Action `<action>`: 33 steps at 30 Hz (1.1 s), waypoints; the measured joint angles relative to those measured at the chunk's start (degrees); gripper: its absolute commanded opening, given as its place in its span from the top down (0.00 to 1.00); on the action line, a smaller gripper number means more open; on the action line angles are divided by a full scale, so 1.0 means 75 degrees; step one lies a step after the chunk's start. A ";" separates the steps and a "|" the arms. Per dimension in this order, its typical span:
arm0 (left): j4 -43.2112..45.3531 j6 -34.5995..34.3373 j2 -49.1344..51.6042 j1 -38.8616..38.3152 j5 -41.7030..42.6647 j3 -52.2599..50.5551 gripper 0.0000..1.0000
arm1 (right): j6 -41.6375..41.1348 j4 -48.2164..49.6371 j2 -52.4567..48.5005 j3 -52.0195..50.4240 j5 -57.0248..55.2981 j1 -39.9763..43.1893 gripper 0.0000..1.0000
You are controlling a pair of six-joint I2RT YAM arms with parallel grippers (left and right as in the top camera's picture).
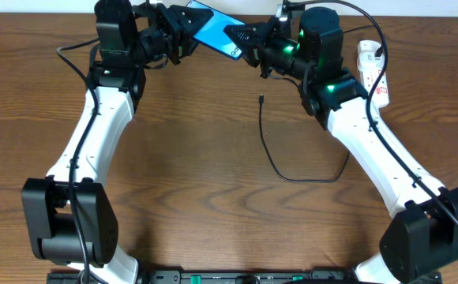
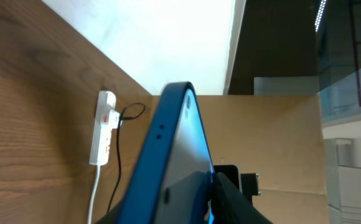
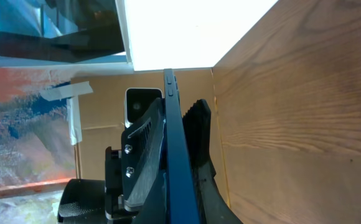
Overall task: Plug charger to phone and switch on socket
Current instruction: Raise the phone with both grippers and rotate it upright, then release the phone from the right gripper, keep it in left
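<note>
Phone (image 1: 215, 30) held aloft above bench (image 1: 182, 158), right pincer (image 1: 243, 38) closed on it, left pincer still closing.
Charger (image 1: 261, 118) laid loose on bench; phone may be twisted or dropped if pulled oppositely.

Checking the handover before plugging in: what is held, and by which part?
The phone is held by the right gripper; the left gripper is still closing on it.

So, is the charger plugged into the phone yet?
No, the charger lies loose on the table, its tip apart from the phone.
</note>
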State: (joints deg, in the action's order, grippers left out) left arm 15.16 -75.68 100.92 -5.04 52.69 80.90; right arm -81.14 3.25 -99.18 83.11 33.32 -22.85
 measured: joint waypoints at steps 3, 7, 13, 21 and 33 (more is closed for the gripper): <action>0.0187 -0.0172 0.0015 -0.0006 -0.0020 -0.0029 0.78 | -0.0006 0.0012 0.0015 -0.0006 -0.0026 0.0000 0.99; 0.0303 -0.0501 0.0017 -0.0006 -0.0041 -0.0064 0.91 | -0.0131 -0.0061 0.0035 -0.0015 -0.0035 0.0000 0.99; 0.0353 -0.1119 0.0017 -0.0009 -0.0067 -0.0087 0.93 | -0.0458 -0.0303 0.0061 -0.0026 -0.0052 -0.0003 0.98; 0.0364 -0.0950 0.0017 -0.0041 -0.0277 -0.0087 0.93 | 0.0659 -0.0583 0.0073 -0.0119 -0.0175 -0.0061 0.64; -0.0405 -0.0612 0.0015 0.0015 -0.0790 -0.0085 0.93 | 0.2425 -0.0670 0.0073 -0.0303 -0.0093 -0.0131 0.51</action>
State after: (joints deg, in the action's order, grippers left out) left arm 12.12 -80.27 101.03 -4.93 46.76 80.27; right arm -62.96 -1.78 -98.63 80.84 32.62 -23.83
